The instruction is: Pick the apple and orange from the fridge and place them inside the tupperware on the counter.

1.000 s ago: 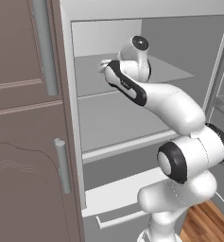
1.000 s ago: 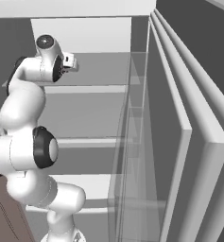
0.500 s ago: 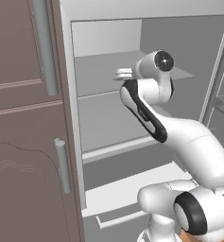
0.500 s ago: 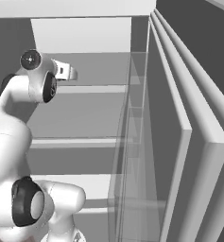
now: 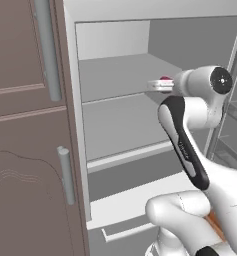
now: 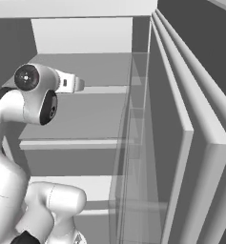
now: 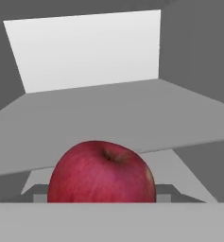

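Note:
The fridge (image 5: 120, 125) stands open with grey shelves. The glossy red apple (image 7: 101, 172) sits low and close in the hand view, in front of a shelf edge and above the lower shelf. In the left base view the apple (image 5: 165, 78) peeks out just over my gripper (image 5: 161, 83), which is level with the upper shelf's front edge. The fingertips are hidden, and the gripper looks shut on the apple. In the right base view the gripper (image 6: 80, 85) points into the fridge (image 6: 86, 114). The orange, the tupperware and the counter are out of view.
Mauve-brown cabinet doors (image 5: 25, 150) with grey handles (image 5: 65, 175) stand close on the left. The grey fridge door (image 6: 186, 143) with see-through racks (image 6: 133, 143) is open on the right. A white lower drawer (image 5: 140, 215) sits beneath the shelves.
The arm has swung and the hand has drawn back from deep over the upper shelf toward the fridge's front right, with the apple going along with it.

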